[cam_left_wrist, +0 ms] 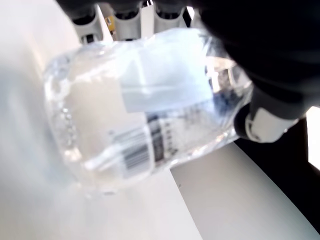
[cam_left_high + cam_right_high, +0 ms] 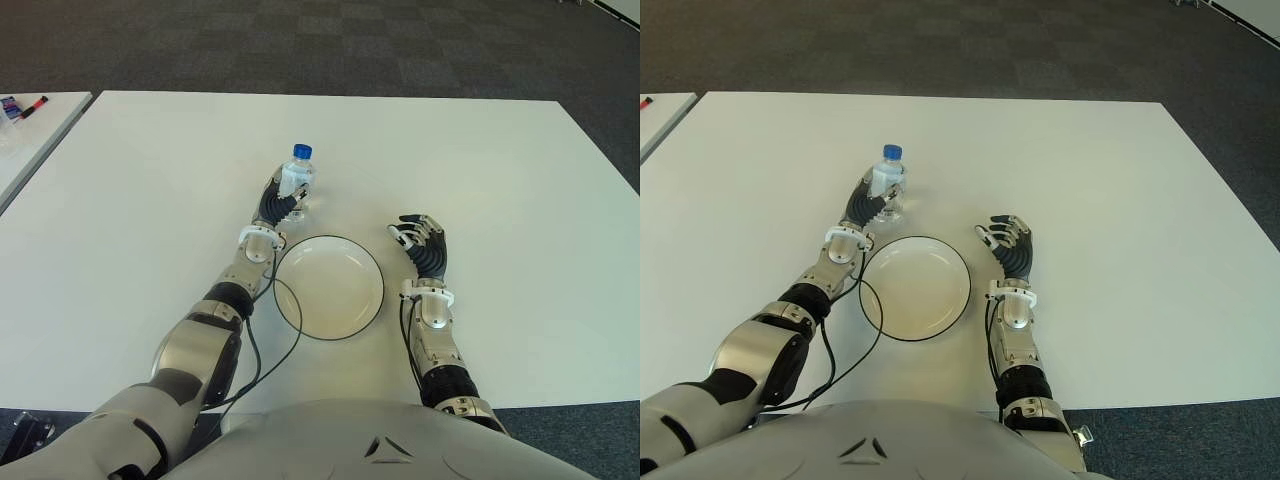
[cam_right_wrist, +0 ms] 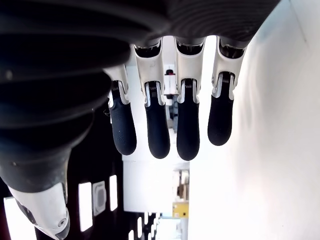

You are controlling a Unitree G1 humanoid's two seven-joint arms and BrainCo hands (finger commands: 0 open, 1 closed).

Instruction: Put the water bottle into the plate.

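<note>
A white table [image 2: 480, 160] stands on dark grey carpet [image 2: 330, 45], another table [image 2: 35, 125] beside it.

The water bottle [image 2: 299, 176] is small and clear, with a blue cap and a white label. It stands upright on the white table [image 2: 480, 170], held in the fingers of the left hand [image 2: 277, 203]; its base seems to be at the tabletop, though that contact cannot be made out. The plate [image 2: 329, 288] is round and white with a thin dark rim. It lies flat and empty on the table, just nearer the robot than the bottle and apart from it.
</note>
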